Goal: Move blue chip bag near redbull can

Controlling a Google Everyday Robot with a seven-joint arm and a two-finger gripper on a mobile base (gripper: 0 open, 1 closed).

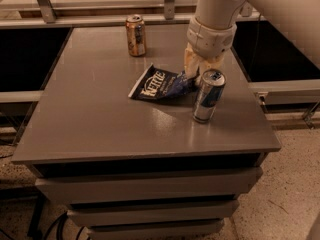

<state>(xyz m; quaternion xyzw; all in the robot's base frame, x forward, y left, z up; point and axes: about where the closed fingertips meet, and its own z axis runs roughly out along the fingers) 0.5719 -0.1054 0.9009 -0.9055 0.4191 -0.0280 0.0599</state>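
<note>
While tool [198, 74] is clamping narrowly on right end of blue chip bag [159, 85], you are looking at bag lying on worktop [100, 119] just left of redbull can [209, 96]. Move is looking nearly done: only letting go and backing tool off are remaining. Orange can [136, 35] standing far, well apart.

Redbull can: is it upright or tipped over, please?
Upright: the redbull can stands on its base, top up. The gripper is just behind it, at the blue chip bag's end.

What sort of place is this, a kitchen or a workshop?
Probably a lab or office test area: a grey drawer cabinet, speckled floor, and a robot gripper at a chip bag beside a redbull can.
</note>
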